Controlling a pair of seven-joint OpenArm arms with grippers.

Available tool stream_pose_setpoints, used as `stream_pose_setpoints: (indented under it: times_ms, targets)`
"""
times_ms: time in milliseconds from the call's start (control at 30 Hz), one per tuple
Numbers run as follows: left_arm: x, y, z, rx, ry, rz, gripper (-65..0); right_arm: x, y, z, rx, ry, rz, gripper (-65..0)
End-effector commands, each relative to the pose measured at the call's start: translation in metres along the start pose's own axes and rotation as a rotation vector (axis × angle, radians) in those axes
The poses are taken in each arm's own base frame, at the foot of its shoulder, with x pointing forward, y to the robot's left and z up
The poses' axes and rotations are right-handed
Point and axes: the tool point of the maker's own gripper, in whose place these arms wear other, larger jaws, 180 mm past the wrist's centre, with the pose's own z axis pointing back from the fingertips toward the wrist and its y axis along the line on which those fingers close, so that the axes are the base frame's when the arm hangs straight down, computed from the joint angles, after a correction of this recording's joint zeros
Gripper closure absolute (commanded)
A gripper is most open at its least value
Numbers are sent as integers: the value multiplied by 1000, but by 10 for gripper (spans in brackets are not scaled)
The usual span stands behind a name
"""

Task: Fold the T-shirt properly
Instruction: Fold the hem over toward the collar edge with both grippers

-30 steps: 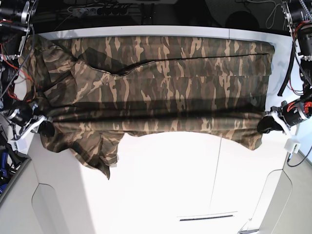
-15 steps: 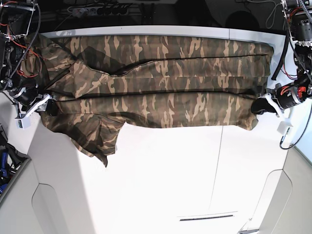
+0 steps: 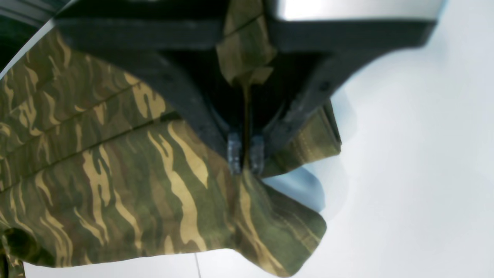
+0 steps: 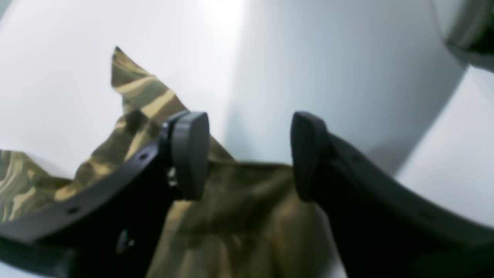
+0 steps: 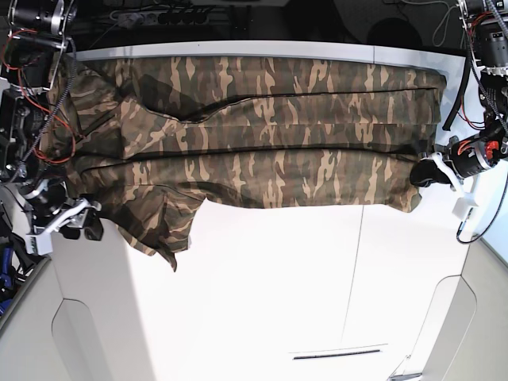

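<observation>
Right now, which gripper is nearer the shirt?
Left. The left gripper is shut on the shirt at its hem corner. The right gripper is open, just off the sleeve edge.

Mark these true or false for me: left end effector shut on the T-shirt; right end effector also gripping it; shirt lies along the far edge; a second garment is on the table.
1. The left end effector is shut on the T-shirt. True.
2. The right end effector grips the shirt too. False: its jaws stand open, holding no cloth.
3. The shirt lies spread along the table's far edge. True.
4. A second garment lies on the table. False: only one.
</observation>
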Motion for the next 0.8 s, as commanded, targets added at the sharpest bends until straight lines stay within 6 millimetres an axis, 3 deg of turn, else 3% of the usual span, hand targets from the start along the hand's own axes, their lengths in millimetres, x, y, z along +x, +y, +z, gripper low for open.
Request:
stream_pose_setpoints:
  times_ms: [0,200,433,567,633,733,767]
  targets:
    - [21,1,8,0,-58,-27,0,25,4,-1,10,-70,19,-336]
    - [22,0,6,-5,-64,-24,0,19,28,-29,43,-57,58,-336]
    - [22,0,6,-5,-63,-24,0,-6,32,-55,58,28,80,-336]
    - [23,-1,6,-7,-69,-23,0,-25,35,-61,64,83,77,-321]
    - [22,-1,6,-7,-69,-22,0,-30,36,-61,64,96,75,-217]
    - [22,-1,6,-7,-69,-22,0,-33,35,-61,64,109,74,-2]
    - [22,-1,6,-7,-68,-22,0,-33,35,-61,64,108,74,0]
